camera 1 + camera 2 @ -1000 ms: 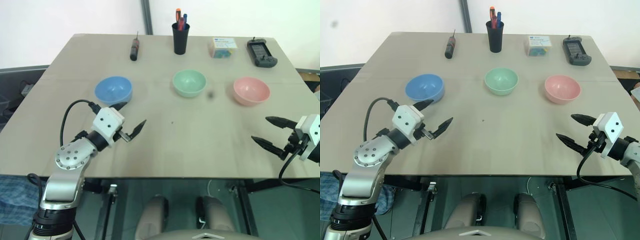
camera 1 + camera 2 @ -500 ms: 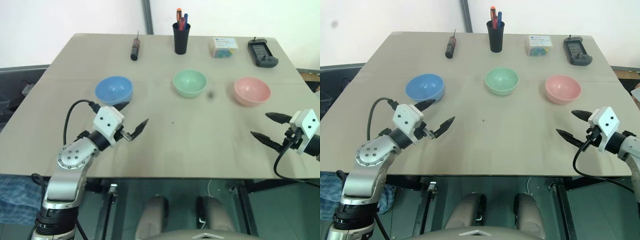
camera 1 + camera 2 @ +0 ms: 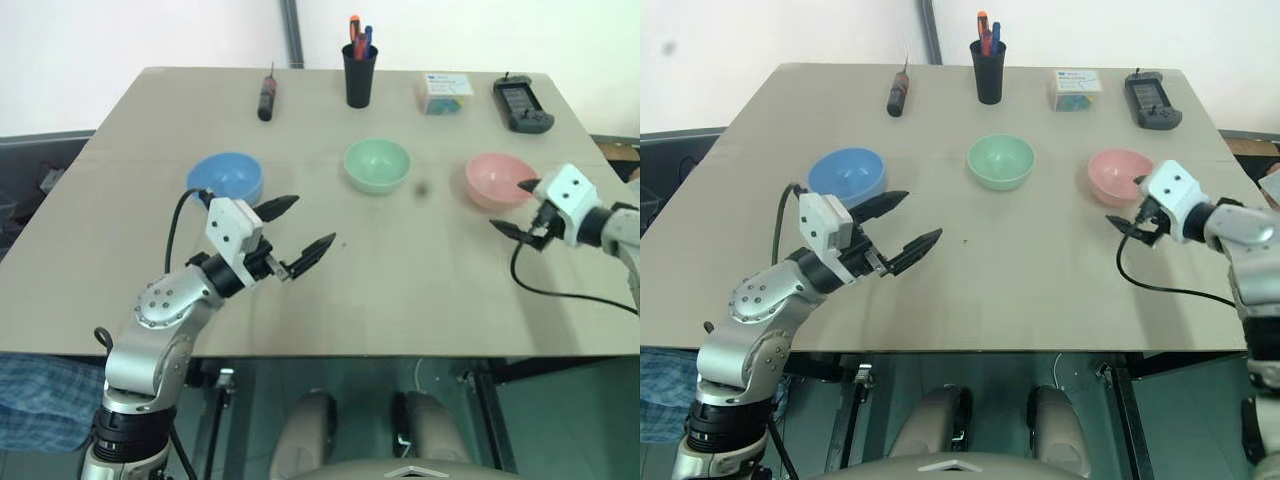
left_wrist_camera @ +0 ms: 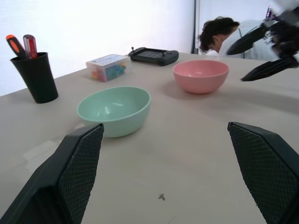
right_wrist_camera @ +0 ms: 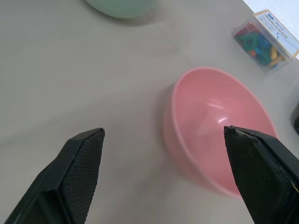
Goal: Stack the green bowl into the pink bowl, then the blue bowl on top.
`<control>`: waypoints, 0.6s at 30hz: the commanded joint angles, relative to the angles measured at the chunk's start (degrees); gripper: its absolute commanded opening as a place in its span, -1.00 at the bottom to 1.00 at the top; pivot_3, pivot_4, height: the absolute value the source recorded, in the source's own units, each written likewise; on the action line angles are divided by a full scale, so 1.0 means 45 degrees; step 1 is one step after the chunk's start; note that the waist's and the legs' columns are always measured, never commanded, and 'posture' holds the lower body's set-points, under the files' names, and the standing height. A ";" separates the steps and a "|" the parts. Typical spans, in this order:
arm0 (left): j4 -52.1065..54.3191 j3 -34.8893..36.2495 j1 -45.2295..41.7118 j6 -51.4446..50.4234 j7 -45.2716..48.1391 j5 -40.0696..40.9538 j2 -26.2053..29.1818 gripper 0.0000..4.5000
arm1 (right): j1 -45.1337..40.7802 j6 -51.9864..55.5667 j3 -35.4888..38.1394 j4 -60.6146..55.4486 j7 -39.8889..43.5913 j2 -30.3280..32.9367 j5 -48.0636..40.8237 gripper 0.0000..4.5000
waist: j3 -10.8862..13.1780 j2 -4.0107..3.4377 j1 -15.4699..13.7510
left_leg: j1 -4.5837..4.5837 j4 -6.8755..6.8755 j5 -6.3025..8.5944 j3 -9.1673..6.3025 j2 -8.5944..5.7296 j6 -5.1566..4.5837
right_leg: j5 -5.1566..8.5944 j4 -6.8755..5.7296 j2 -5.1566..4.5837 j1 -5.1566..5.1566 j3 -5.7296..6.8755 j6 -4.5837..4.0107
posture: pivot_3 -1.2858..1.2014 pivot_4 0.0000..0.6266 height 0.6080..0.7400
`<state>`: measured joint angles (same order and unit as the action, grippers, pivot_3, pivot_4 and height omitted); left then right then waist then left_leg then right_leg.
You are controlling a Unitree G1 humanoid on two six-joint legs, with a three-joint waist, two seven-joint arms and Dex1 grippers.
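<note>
3 bowls are sitting apart in a row: blue bowl (image 3: 226, 177), green bowl (image 3: 377, 165), pink bowl (image 3: 499, 180). Right gripper (image 3: 518, 208), wide open and empty, is hovering at the pink bowl's 6 o'clock. Left gripper (image 3: 300, 226) is gaping empty too.

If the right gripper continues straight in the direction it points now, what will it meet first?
Most likely the pink bowl. The right gripper hangs open beside it, and its wrist view looks at the bowl's near rim between the fingers. Its height above the rim is unclear, so it might pass just over.
</note>
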<state>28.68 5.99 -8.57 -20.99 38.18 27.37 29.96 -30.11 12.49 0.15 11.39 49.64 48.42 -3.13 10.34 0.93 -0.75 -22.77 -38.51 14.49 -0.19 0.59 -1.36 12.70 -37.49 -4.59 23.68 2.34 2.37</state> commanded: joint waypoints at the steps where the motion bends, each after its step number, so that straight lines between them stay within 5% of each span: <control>1: 0.0636 -0.0146 -0.0127 -0.0170 0.0267 0.0663 -0.0009 1.00 | -0.1588 -0.0755 -0.0850 0.1889 -0.0087 -0.0231 0.1022 0.92 | 0.0000 0.0000 0.0015 | 0.0000 0.0002 0.0000 0.0005 -0.0001 0.0000 | 0.0000 0.0010 0.0000 -0.0001 0.0000 0.0000 | 0.03 -0.52 1.00; 13: 0.0538 -0.0299 -0.0198 0.0012 0.0538 0.0846 0.0111 1.00 | -0.5888 -0.1591 -0.3292 0.7693 0.1280 -0.1554 0.3206 0.92 | 0.0005 -0.0007 0.0130 | -0.0010 0.0039 0.0000 0.0020 0.0002 0.0001 | -0.0004 0.0078 0.0004 0.0001 -0.0009 -0.0001 | 0.03 -0.52 1.00; 18: 0.0672 -0.0258 -0.0149 -0.0118 0.0477 0.0982 0.0118 1.00 | -0.6805 -0.1903 -0.3664 0.9025 0.1534 -0.1666 0.3814 0.04 | 0.0005 -0.0007 0.0124 | -0.0025 0.0048 0.0000 0.0016 0.0000 0.0000 | -0.0005 0.0106 0.0002 0.0001 0.0001 -0.0001 | 0.03 -0.52 1.00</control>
<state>28.99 4.23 -8.88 -22.10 40.23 31.10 30.04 -58.50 4.92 -16.74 50.96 56.12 40.55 13.32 10.37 0.90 -0.19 -22.88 -38.29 14.49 -0.12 0.60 -1.36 12.68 -37.00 -4.58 23.68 2.35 2.37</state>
